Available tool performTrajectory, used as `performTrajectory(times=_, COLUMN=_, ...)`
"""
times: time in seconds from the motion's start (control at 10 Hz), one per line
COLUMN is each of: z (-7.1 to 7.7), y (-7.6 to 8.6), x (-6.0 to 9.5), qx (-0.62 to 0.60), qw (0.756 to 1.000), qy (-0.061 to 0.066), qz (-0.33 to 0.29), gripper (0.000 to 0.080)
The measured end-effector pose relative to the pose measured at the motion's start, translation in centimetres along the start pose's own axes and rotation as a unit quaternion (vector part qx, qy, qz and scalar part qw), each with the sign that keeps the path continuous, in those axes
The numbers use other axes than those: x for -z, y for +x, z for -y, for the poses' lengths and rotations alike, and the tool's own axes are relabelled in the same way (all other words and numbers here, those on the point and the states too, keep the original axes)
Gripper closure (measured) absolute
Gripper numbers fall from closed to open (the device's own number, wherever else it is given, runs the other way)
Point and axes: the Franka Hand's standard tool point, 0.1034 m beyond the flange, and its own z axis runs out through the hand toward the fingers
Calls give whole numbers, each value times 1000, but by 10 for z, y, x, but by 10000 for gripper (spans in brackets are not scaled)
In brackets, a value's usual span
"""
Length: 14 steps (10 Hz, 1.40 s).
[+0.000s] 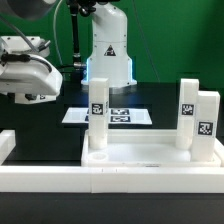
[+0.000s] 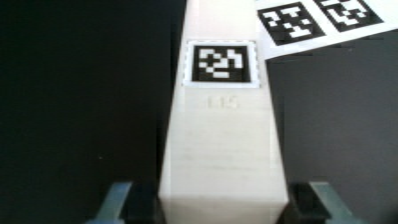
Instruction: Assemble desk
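**White leg between the fingers, grip uncertain**

White plastic ran down the middle of the wrist view: a leg [image 2: 222,130] ran lengthwise between the fingers [image 2: 121,202] of the gripper [image 2: 219,203]. The jaws stood narrowly apart, one finger on each side of it. A thin dark line on one side left it unclear whether they had clamped it or merely flanked it.

In the exterior view the arm sat at the left edge, cut off, and that leg could not be made out there. If the hold was loose, the leg could tilt or drop during a lift.

Further right, the tabletop [image 1: 150,155] lay in front of the marker board [image 1: 115,116], with one upright leg [image 1: 97,110] near its left corner and two more [image 1: 187,108] at its right. A low carry could knock them. Their seating was hard to judge.
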Motion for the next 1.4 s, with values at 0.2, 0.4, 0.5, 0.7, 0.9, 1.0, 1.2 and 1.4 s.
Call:
performTrajectory(times=0.2, z=24, y=-17, x=14, qx=10, qw=999, qy=0, qz=-37, gripper=512)
performTrajectory(times=0.4, z=34, y=-13, x=19, qx=14, qw=993, qy=-2, qz=-114, gripper=512)
performTrajectory(times=0.5, z=30, y=-6, x=23, qx=12, qw=987, qy=-4, qz=-159, gripper=512)
performTrajectory(times=0.7, z=34, y=-4, x=28, qx=13, qw=972, qy=-10, qz=-234, gripper=512)
performTrajectory(times=0.9, z=53, y=-11, x=54, qx=25, qw=959, qy=-10, qz=-282, gripper=512)
performTrajectory(times=1.0, z=56, y=-8, x=68, qx=25, qw=949, qy=-11, qz=-315, gripper=512)
performTrajectory(times=1.2, z=57, y=-6, x=71, qx=24, qw=926, qy=-19, qz=-376, gripper=512)
performTrajectory(times=1.4, z=54, y=0, x=77, qx=18, qw=893, qy=-29, qz=-449, gripper=512)
